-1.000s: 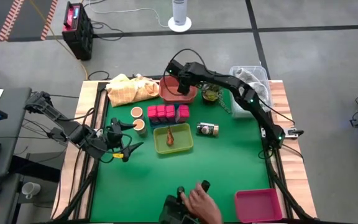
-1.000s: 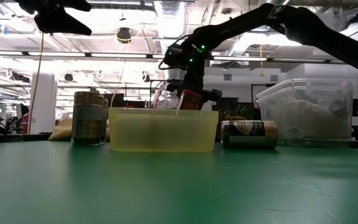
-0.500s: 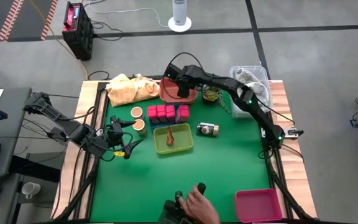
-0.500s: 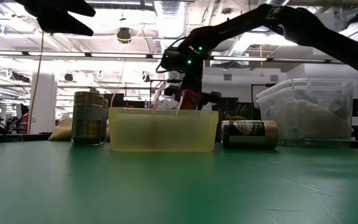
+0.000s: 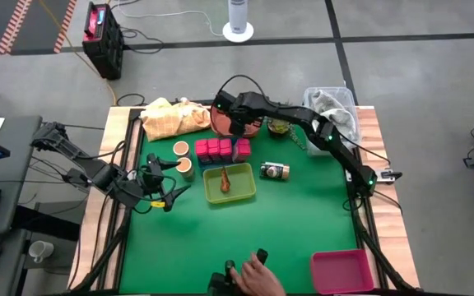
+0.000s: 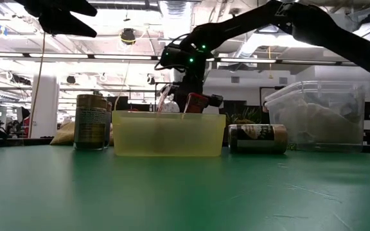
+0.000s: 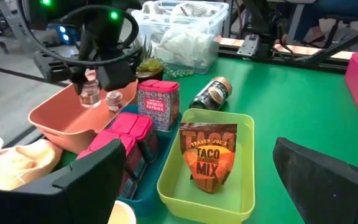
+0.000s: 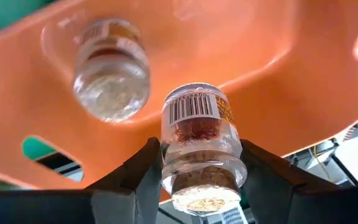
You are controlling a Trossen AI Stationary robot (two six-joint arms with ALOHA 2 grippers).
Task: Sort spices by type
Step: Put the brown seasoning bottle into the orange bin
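A: What has just changed?

B: The right hand [image 5: 236, 123] has slid toward the near edge of the orange bin [image 5: 220, 123] at the far side of the table [image 5: 303, 222]. 1 second ago it hung over the bin's middle. It is pinching a small glass spice jar [image 8: 199, 146] with a cork top and a barcode label, held above the bin's floor.

A: Is anything already in that bin?

B: Yes, 1 similar glass jar [image 8: 112, 71] lies on the bin's floor, apart from the held one. So I judge this jar is being put with its own kind, though it is not released yet.

A: And the other arm?

B: The left hand [image 5: 164, 191] hovers spread wide near the table's left edge, where it was in the earlier frames.

A: Anything else different?

B: A person's hand [image 5: 257, 274] at the near edge has drawn back a little. The taco mix packet [image 7: 207, 158] sits in the yellow-green tray [image 7: 241, 205], the dark jar [image 5: 275, 171] lies just beside it, and the pink tins [image 5: 218, 149] stand in their row, all unmoved.
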